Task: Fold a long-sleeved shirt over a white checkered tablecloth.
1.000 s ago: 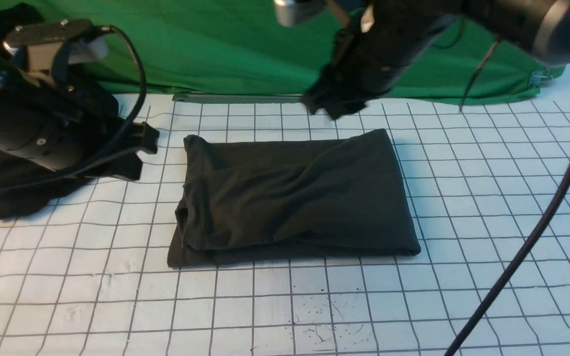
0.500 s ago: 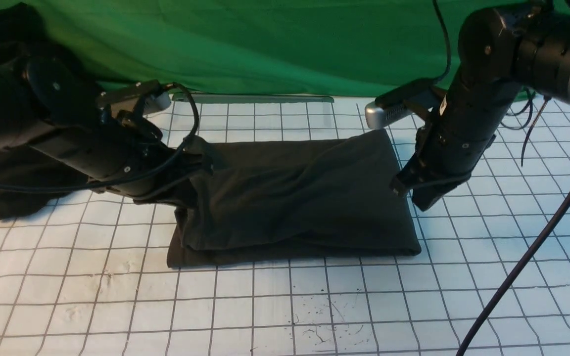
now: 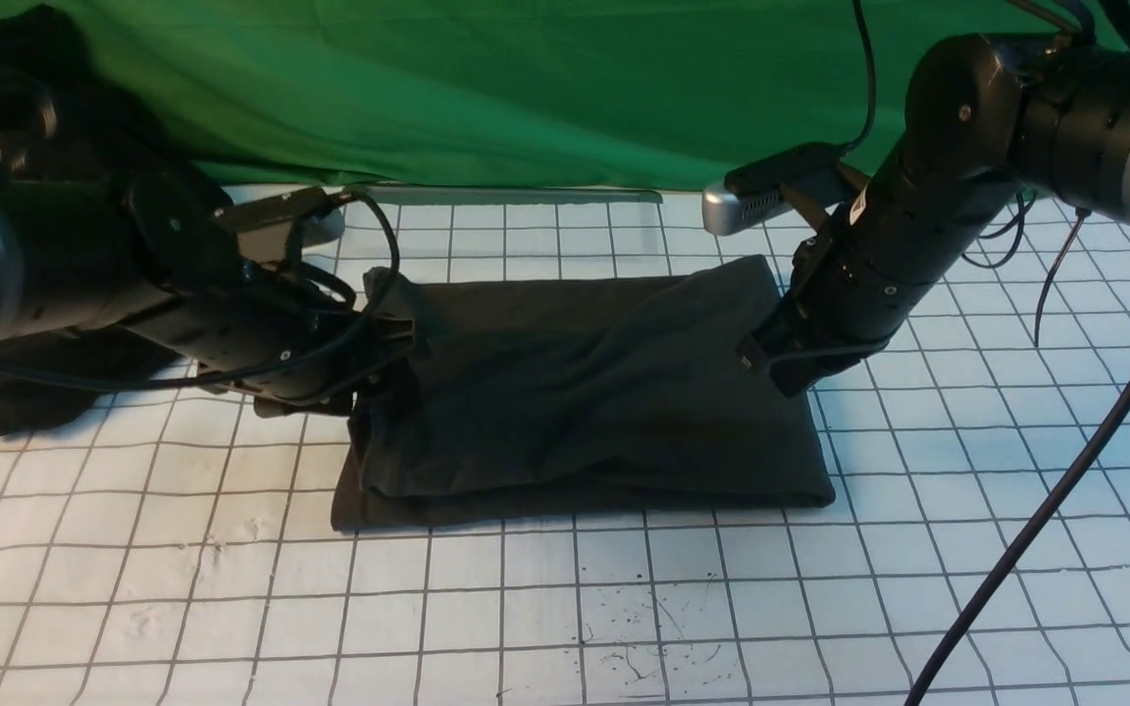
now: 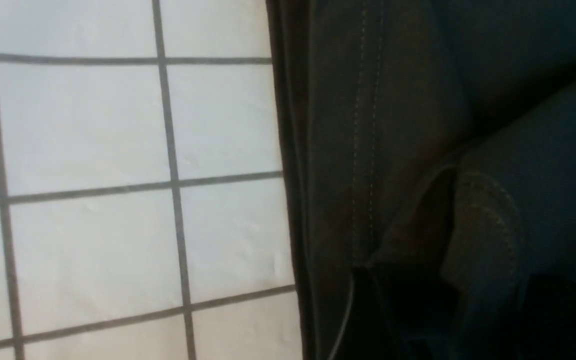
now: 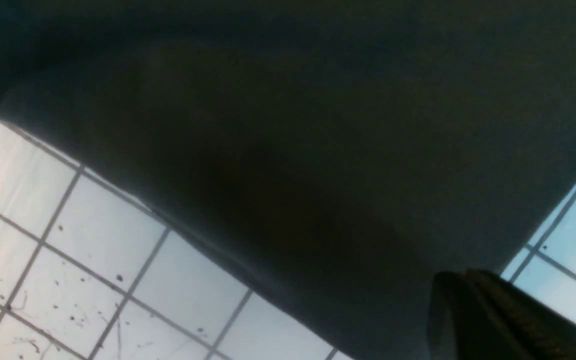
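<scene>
From the front, the folded dark charcoal long-sleeved shirt lies mid-table on the white checkered tablecloth. The left end effector meets its left edge; it is partly open, but I cannot tell whether it is closing. The right end effector, pressed together, sits at the right edge. The left wrist view shows stitched hem, the right wrist view plain dark cloth.

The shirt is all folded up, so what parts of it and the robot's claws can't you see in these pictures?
- Long-sleeved shirt: sleeves, logo and neck label, hidden inside its own folds in the front view.
- Left gripper: fingertips, dark against the shirt's edge in the front view, blurred in shadow in the left wrist view.
- Right gripper: whether it pinches cloth; its own body hides the tips in the front view.
- Black garment: mostly behind the left arm.
</scene>
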You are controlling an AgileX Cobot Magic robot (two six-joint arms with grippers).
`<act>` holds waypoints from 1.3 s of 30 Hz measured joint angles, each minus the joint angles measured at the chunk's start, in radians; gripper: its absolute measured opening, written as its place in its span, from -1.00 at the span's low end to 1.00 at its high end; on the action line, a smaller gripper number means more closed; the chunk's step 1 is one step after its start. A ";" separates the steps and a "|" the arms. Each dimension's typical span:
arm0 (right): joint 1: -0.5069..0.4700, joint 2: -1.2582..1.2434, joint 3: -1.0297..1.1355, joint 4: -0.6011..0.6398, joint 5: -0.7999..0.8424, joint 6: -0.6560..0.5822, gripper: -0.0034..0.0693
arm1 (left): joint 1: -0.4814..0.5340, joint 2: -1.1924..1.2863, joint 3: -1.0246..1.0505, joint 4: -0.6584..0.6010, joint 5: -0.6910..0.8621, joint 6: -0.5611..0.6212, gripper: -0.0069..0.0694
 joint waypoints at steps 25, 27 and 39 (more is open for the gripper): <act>-0.001 0.000 0.000 0.122 0.059 -0.159 -0.91 | 0.011 -0.011 -0.195 0.156 0.228 0.057 -0.63; -0.001 0.000 0.000 0.123 0.059 -0.160 -0.91 | 0.011 -0.011 -0.195 0.158 0.233 0.057 -0.55; -0.001 0.000 0.000 0.125 0.061 -0.161 -0.91 | 0.011 -0.060 -0.322 0.353 0.367 -0.119 0.14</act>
